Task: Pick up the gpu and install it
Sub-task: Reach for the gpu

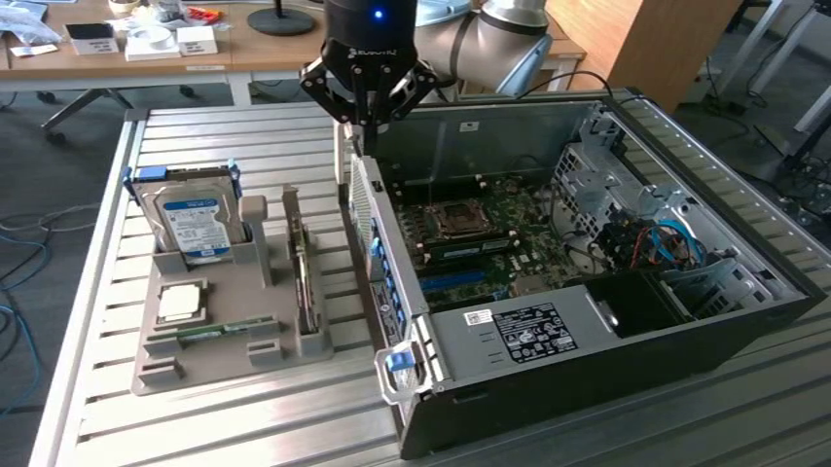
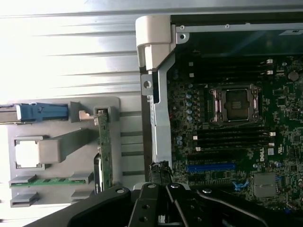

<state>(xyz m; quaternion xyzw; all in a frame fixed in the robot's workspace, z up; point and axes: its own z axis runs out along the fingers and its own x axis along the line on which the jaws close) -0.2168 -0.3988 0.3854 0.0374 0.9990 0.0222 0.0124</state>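
Exterior view: the robot's gripper point(image 1: 368, 125) hangs with its fingers clenched on nothing, poised over the rear wall of the open computer case point(image 1: 585, 389) lying on a slatted metal table point(image 1: 195, 428). The gpu point(image 1: 302, 263) has not been picked up; it stands on edge in a grey holder point(image 1: 221, 365) just beside the case, on the exterior view's left. The same holder carries a blue-labelled hard drive point(image 1: 195, 219), a processor chip point(image 1: 182, 302) and a green memory stick point(image 1: 214, 331). Inside the case the motherboard point(image 1: 481, 243) lies exposed.

Wrist view: the gripper point(image 2: 160, 176) looks down along the case's rear wall, with the gpu point(image 2: 104, 146) seen as a thin green edge in the holder point(image 2: 125, 106) to one side and the blue expansion slot point(image 2: 210, 167) on the board to the other. The gripper sits nearer the wall than the card.

The risks, judging from this: clenched fingers cannot straddle the card, and a descent from here would land on the case wall, not on the gpu. The card is thin, upright and close to the wall, so an off-centre approach could knock it askew in its posts or pinch it crooked, leaving its connector misaligned with the slot
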